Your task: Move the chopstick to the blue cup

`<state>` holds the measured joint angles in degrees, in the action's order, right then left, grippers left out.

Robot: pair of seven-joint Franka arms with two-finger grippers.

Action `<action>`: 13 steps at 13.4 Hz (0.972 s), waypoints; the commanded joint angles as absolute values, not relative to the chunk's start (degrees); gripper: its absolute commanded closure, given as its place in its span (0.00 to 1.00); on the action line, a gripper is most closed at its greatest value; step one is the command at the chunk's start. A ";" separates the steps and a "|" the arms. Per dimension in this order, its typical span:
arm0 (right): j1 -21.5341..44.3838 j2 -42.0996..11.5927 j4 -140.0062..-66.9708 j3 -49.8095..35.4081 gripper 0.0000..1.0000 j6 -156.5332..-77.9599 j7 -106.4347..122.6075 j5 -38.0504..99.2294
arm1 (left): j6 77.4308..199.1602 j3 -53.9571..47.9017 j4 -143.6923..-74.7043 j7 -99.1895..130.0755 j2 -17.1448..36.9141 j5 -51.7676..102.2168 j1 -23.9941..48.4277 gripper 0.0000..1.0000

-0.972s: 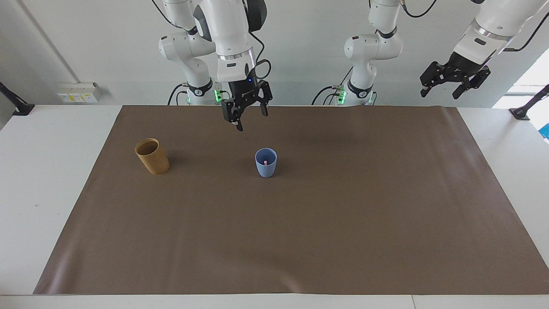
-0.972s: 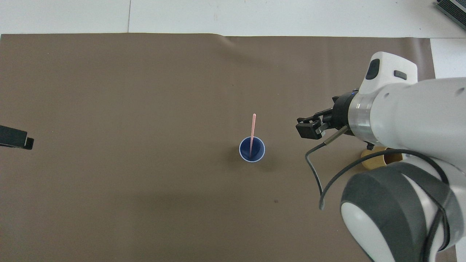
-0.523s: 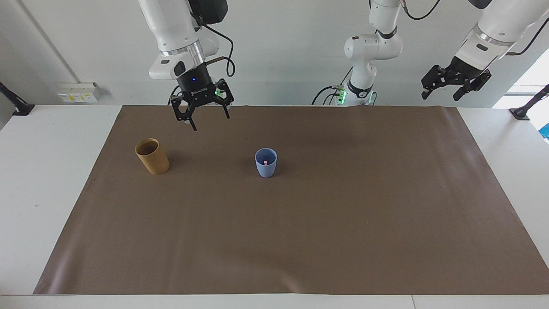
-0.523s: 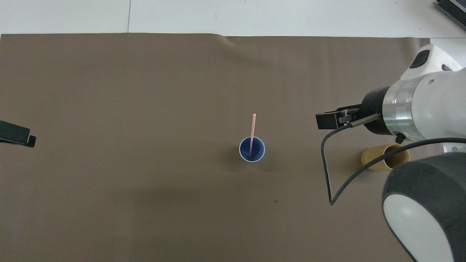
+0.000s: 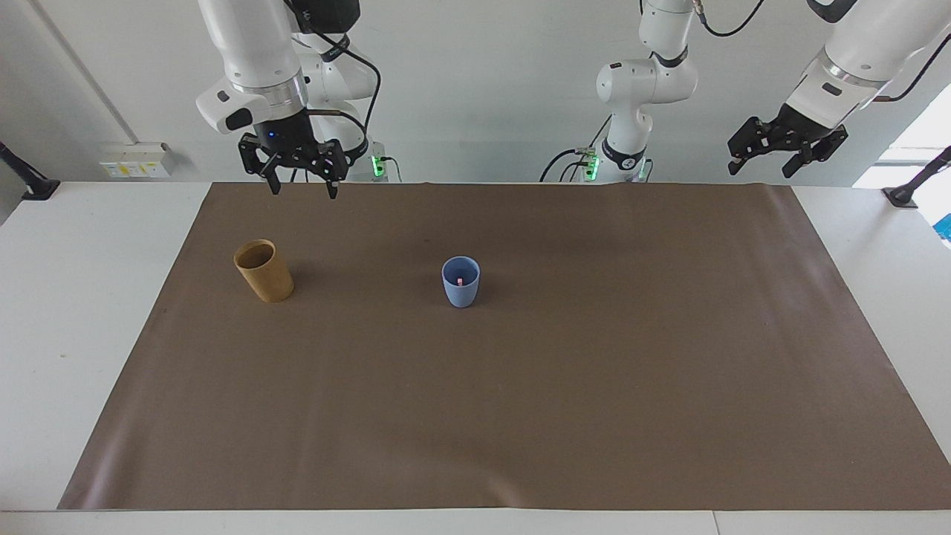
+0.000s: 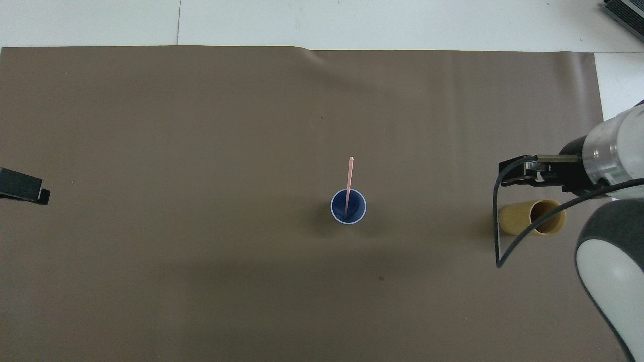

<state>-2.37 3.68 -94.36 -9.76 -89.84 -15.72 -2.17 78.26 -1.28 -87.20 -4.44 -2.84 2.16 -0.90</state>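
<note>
A thin pale pink chopstick (image 6: 348,178) stands in the light blue cup (image 6: 332,206) near the middle of the brown mat, its upper end sticking well out of the rim. In the facing view only the stick's end (image 5: 460,281) shows inside the blue cup (image 5: 461,296). My right gripper (image 5: 303,190) hangs open and holds nothing, up in the air over the mat's edge by the right arm's base. From overhead the right gripper (image 6: 517,170) shows beside the tan cup. My left gripper (image 5: 759,169) waits raised and open off the mat's corner; overhead, only the left gripper's tips (image 6: 24,185) show.
A taller tan-brown cup (image 5: 264,272) stands upright on the mat toward the right arm's end, with nothing visible inside it (image 6: 532,217). The brown mat (image 5: 565,386) covers most of the white table. A black cable loops from the right wrist (image 6: 503,236).
My right gripper has swung away from above the blue cup toward the right arm's end of the table, still open. The chopstick, both cups and the left gripper have stayed put.
</note>
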 commanded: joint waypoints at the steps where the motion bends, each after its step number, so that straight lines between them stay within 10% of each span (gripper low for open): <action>1: -4.13 3.08 -93.17 -10.55 0.00 -87.98 -18.02 -2.81 | 77.61 -1.49 -87.71 -4.83 -3.60 1.76 -1.23 0.00; 13: -6.86 0.17 -87.80 -10.19 0.00 -88.24 -10.19 1.14 | 77.61 -1.49 -87.71 -4.83 -3.60 1.76 -1.41 0.00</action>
